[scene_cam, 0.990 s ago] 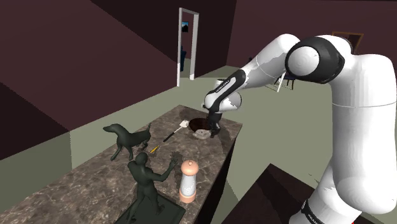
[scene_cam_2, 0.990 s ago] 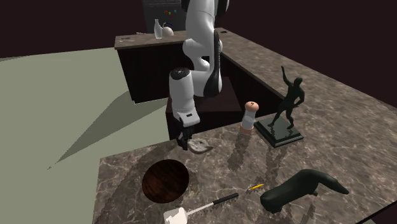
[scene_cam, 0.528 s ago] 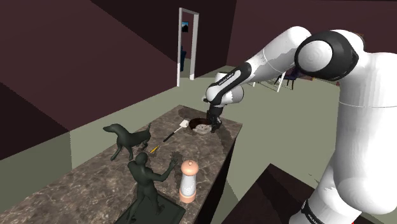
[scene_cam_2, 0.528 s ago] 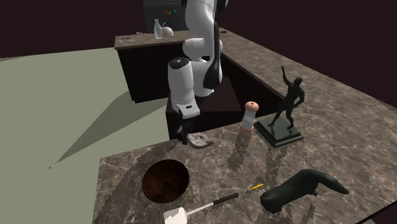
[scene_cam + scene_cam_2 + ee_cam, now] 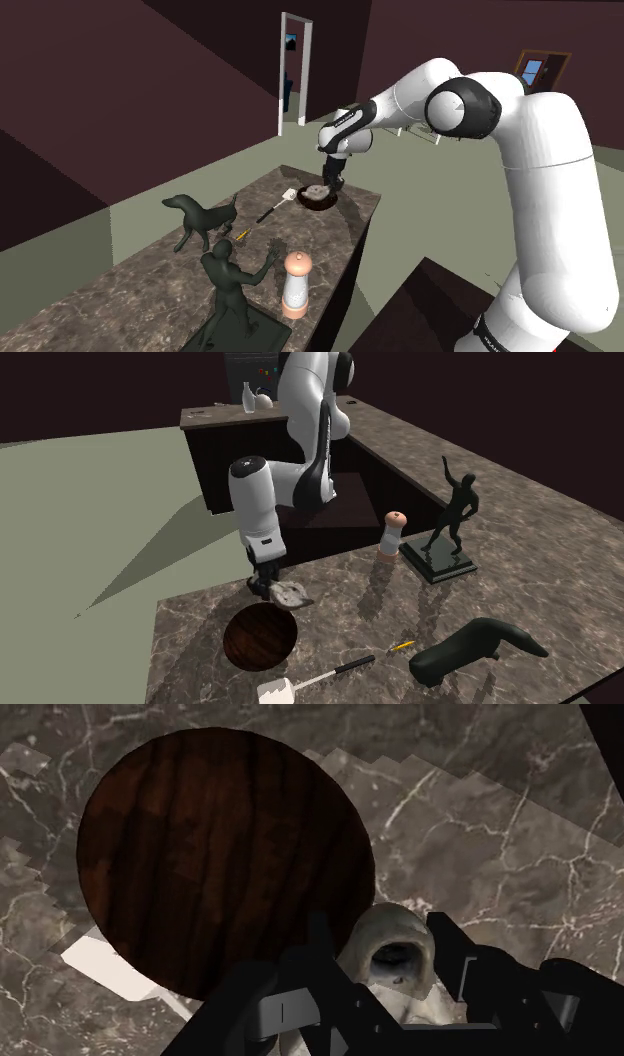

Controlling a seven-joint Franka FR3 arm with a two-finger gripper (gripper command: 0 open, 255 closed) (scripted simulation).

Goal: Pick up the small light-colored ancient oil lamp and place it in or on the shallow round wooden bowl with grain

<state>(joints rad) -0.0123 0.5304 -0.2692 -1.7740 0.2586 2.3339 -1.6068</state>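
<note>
Pickup complete: the claw (image 5: 268, 584) pinches the pale oil lamp (image 5: 290, 594), apparently off the worktop (image 5: 400, 614), beside the dark wooden bowl (image 5: 260, 635). Remaining: centre, lower, release.

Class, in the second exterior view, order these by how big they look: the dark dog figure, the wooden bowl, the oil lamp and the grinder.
1. dog figure
2. wooden bowl
3. oil lamp and grinder: too alike to rank, and the grinder stands farther from the camera.
</note>
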